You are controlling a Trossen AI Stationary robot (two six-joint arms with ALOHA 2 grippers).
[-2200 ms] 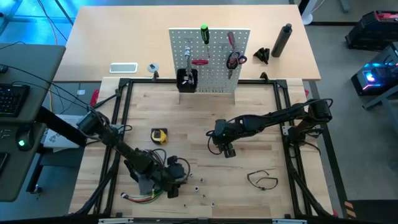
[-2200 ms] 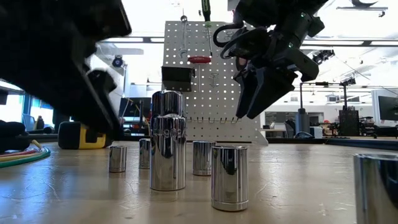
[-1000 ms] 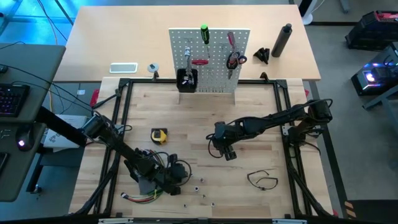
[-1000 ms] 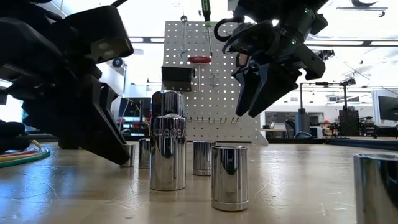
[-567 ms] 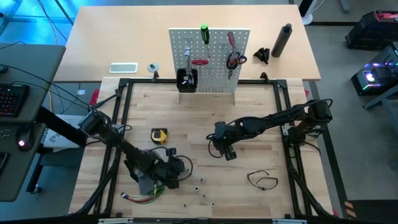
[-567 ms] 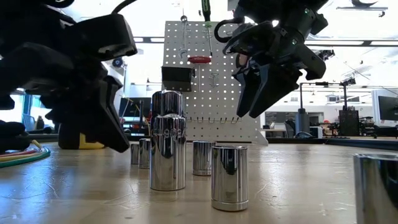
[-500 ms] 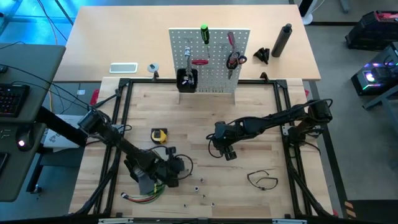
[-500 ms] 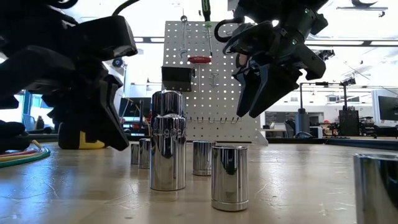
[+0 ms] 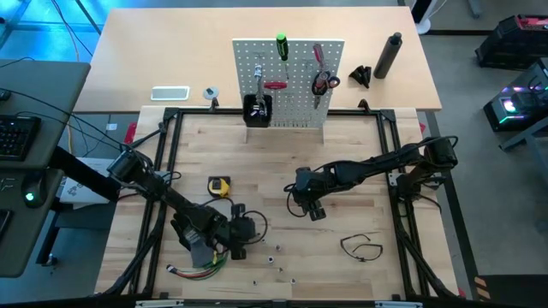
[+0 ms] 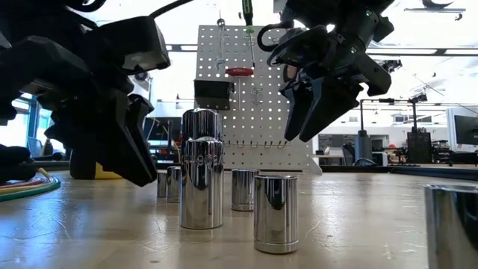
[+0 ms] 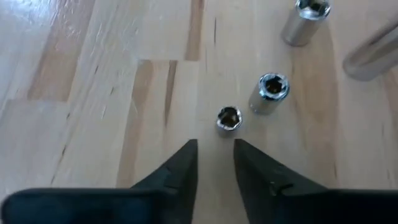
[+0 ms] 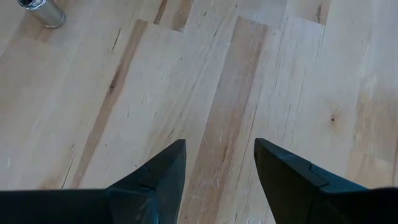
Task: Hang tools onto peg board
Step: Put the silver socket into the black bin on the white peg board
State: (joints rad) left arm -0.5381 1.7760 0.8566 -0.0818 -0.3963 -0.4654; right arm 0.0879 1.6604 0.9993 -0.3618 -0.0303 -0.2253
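Left wrist view: left gripper (image 11: 216,149) parted narrowly, empty, having just reopened; small chrome socket (image 11: 228,118) just beyond its tips, seemingly released or missed. White perforated peg board (image 9: 289,81) far off. Right gripper (image 12: 217,155) open, waiting.

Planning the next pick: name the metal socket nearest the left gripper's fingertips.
The smallest socket, upright just beyond the left gripper; the other three in view stand farther away.
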